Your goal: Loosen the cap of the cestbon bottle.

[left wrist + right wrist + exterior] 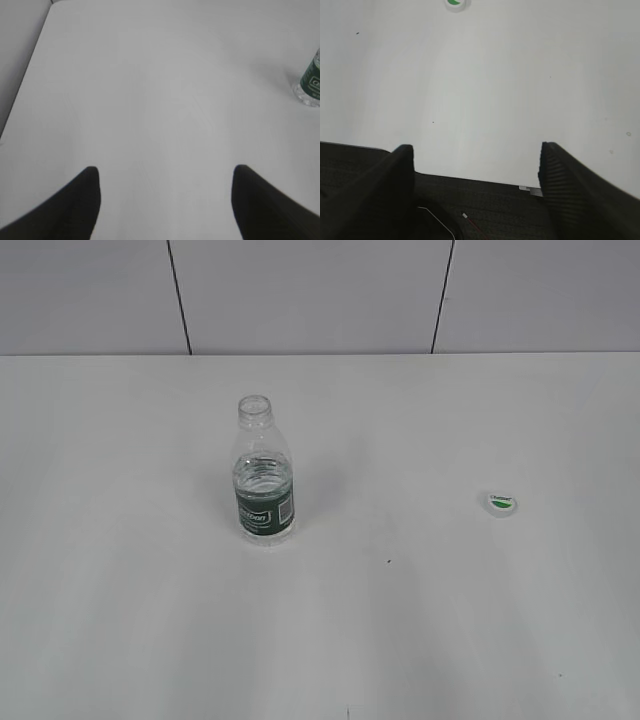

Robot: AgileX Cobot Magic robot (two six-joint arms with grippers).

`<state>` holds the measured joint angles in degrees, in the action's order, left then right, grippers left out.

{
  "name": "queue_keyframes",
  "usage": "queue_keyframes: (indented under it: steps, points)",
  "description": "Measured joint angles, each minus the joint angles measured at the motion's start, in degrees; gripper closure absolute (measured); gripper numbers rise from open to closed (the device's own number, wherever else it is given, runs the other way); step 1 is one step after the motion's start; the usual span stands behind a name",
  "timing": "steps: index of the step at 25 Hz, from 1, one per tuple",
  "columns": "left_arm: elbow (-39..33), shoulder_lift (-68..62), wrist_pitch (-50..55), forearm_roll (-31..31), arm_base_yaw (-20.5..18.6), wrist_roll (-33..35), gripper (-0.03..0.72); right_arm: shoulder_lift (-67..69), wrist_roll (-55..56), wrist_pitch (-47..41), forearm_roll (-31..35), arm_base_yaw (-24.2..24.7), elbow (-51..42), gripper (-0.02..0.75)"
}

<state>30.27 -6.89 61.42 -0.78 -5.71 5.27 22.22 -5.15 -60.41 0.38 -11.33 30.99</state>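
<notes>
The cestbon bottle stands upright on the white table, clear with a dark green label and an open neck with no cap on it. Its lower part shows at the right edge of the left wrist view. The cap, white with a green patch, lies flat on the table far to the bottle's right; its edge shows at the top of the right wrist view. My left gripper is open and empty over bare table. My right gripper is open and empty at the table's near edge. Neither gripper shows in the exterior view.
The white table meets a grey panelled wall at the back. In the right wrist view a dark surface with thin wires lies below the table's front edge. The table's left edge shows in the left wrist view.
</notes>
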Motion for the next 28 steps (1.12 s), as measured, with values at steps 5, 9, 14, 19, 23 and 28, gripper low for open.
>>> queue_keyframes:
  steps: [5, 9, 14, 19, 23, 28]
  points:
    - [0.00, 4.29, 0.00, 0.00, 0.00, -0.02, 0.193, -7.17, 0.00, -1.53, 0.52, 0.00, -1.23, 0.148]
    - [0.00, 5.86, 0.00, 0.00, 0.00, -0.07, 0.193, -12.62, 0.00, -1.78, 0.70, 0.00, -1.40, 0.148]
    - [-0.34, 6.01, 0.00, -0.06, 0.00, -0.07, 0.193, -18.06, 0.00, -1.97, 0.74, 0.00, -1.40, 0.148]
    - [-0.43, 6.27, 0.00, -0.31, 0.00, -0.07, 0.193, -22.47, 0.00, -2.09, 0.80, 0.00, -1.40, 0.148]
    - [-0.45, 7.26, 0.00, -0.36, 0.00, -0.07, 0.193, -22.57, 0.00, -2.20, 0.80, 0.00, -1.47, 0.148]
    - [-0.45, 7.28, 0.00, -0.36, 0.29, -0.07, 0.193, -22.57, 0.00, -2.20, 0.80, 0.00, -1.47, 0.148]
